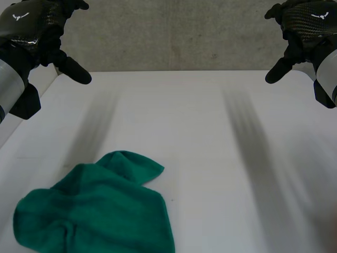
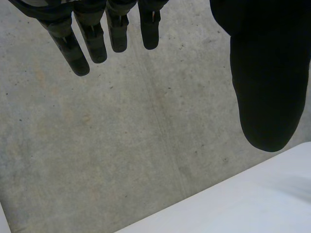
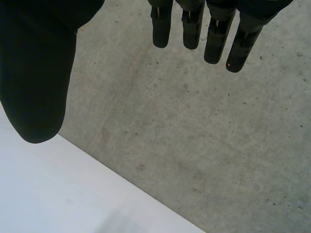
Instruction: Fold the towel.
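So, both arms are held up high near the far edge of the white tabletop. The left robot hand is released, with its fingers straight and the thumb spread wide. The right robot hand looks the same, fingers relaxed and loose. The green towel lies crumpled on the tabletop, well apart from both hands. It's on the left robot hand's side and closer to the robot's body. Grey concrete sits just past the fingertips.

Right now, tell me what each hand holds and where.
Nothing: left hand and right hand are open; the towel lies crumpled, apart from both.
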### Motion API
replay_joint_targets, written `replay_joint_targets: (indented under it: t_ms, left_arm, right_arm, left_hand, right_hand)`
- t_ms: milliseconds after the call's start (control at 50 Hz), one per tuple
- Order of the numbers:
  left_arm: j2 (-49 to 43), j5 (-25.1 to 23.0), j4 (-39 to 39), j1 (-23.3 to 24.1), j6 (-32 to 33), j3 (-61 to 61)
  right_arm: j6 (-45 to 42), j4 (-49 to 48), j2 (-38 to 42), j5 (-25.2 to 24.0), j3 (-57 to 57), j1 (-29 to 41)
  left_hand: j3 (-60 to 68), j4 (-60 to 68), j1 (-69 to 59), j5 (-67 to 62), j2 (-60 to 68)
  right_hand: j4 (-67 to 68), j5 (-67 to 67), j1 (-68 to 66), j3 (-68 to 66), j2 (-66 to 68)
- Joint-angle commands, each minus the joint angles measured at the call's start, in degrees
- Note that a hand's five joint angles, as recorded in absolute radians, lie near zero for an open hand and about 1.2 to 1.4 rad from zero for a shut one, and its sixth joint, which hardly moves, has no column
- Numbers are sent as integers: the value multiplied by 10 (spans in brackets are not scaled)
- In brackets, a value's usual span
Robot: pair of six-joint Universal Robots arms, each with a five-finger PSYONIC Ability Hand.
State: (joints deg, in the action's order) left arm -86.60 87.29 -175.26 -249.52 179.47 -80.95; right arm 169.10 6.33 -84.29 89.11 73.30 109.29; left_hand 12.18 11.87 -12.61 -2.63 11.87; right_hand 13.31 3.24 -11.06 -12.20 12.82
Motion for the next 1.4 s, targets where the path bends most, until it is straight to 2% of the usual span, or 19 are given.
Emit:
replay_joint_targets:
  t_ms: [20, 160, 260, 320, 480, 560, 620, 740, 800, 840, 860, 880, 900, 980, 1080, 1140, 1240, 1280, 1400]
  left_arm:
    - [-2, 0, 0, 1, 1, -1]
    - [-4, -1, 0, 1, 7, -7]
    - [-6, -1, 1, 2, 9, -8]
    - [-12, -2, 7, 3, 22, -8]
    - [-55, 2, 68, 9, 202, -59]
    - [-85, 9, 83, 33, 270, -114]
    - [-114, 16, 68, 59, 293, -154]
    - [-176, 60, 8, 64, 294, -190]
    - [-203, 87, -25, 68, 294, -196]
    - [-218, 92, -50, 69, 294, -195]
    - [-218, 92, -50, 69, 294, -195]
    - [-221, 92, -59, 69, 294, -193]
    - [-228, 92, -84, 68, 297, -186]
    - [-226, 94, -117, 74, 300, -164]
    - [-232, 94, -169, 110, 296, -98]
    - [-274, 100, -210, 152, 298, -22]
    - [-334, 98, -219, 199, 298, 51]
    - [-372, 97, -222, 233, 297, 81]
    - [-395, 93, -218, 313, 287, 54]
  right_arm:
    - [-1, 0, 0, -1, 1, 2]
    - [-2, 0, 1, -18, 4, 4]
    - [-11, 2, 3, -65, 10, 5]
    - [-24, 4, 4, -75, 11, 6]
    - [-54, 8, 9, -79, 18, 7]
    - [-57, 5, 11, -82, 42, 5]
    - [-63, 6, 12, -82, 60, 4]
    - [-110, -3, 21, -82, 122, -3]
    - [-129, -7, 26, -81, 142, -3]
    - [-140, -13, 27, -81, 158, -3]
    - [-141, -16, 27, -81, 162, -3]
    - [-143, -20, 27, -81, 167, -5]
    - [-143, -22, 27, -81, 168, -5]
    - [-143, -29, 27, -80, 171, -12]
    - [-143, -31, 20, -81, 178, -38]
    - [-140, -32, 14, -79, 181, -43]
    - [-135, -40, 10, -76, 185, -50]
    - [-132, -55, 8, -75, 190, -62]
    - [-113, -75, 6, -75, 195, -81]
  left_hand:
    - [-21, -18, 26, 26, -18]
    - [-21, -18, 26, 26, -18]
    - [-16, -13, 21, 21, -13]
    - [-8, -5, 12, 12, -5]
    - [6, 9, -1, -1, 9]
    - [6, 9, -1, -1, 9]
    - [6, 9, -1, -1, 9]
    - [39, 42, -35, -35, 42]
    - [143, 146, -139, -139, 146]
    - [341, 344, -337, -337, 344]
    - [342, 345, -338, -338, 345]
    - [425, 428, -421, -421, 428]
    - [676, 679, -671, -671, 679]
    - [678, 681, -674, -674, 681]
    - [678, 681, -674, -674, 681]
    - [678, 681, -674, -674, 681]
    - [678, 681, -674, -674, 681]
    - [678, 681, -674, -674, 681]
    - [678, 681, -674, -674, 681]
  right_hand:
    - [-33, -32, 11, 22, -28]
    - [-33, -32, 11, 22, -28]
    - [-33, -32, 11, 22, -28]
    - [-33, -32, 11, 22, -28]
    - [-33, -32, 11, 22, -28]
    - [-33, -32, 11, 22, -28]
    - [-33, -32, 11, 22, -28]
    - [-33, -32, 11, 22, -28]
    - [-33, -32, 11, 22, -28]
    - [-33, -32, 11, 22, -28]
    - [-33, -32, 11, 22, -28]
    - [-33, -32, 11, 22, -28]
    - [-33, -32, 11, 22, -28]
    - [-33, -32, 11, 22, -28]
    - [-33, -32, 11, 22, -28]
    - [-33, -32, 11, 22, -28]
    - [-33, -32, 11, 22, -28]
    - [-33, -32, 11, 22, -28]
    - [-33, -32, 11, 22, -28]
